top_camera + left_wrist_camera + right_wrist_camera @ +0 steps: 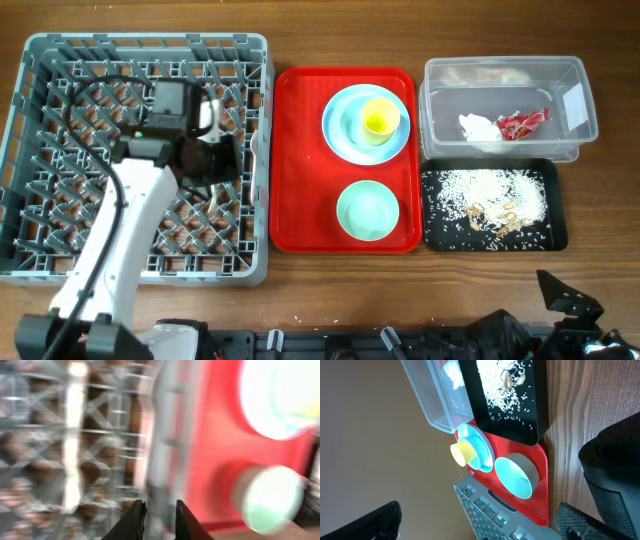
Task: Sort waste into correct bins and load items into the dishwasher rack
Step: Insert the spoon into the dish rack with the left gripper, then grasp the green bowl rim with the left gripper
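Observation:
My left gripper (222, 158) hangs over the right part of the grey dishwasher rack (40, 150). In the blurred left wrist view its fingertips (160, 506) stand a little apart with nothing between them. A white elongated thing (75, 435) lies in the rack (115, 425); spoon or fork I cannot tell. The pale blue plate (350, 135) carries the yellow cup (380, 120), and the blue-green bowl (367, 210) sits below it. The clear tub (575, 135) holds the white napkin (478, 128) and the red wrapper (522, 123). Rice and brown scraps (490, 205) lie in the black tray (556, 235). My right gripper (480, 525) is wide open and empty.
Plate, cup and bowl all rest on a red serving tray (300, 150) between the rack and the bins. The right arm (570, 300) sits low at the table's front right edge. Bare wood shows around the bins and in front of the tray.

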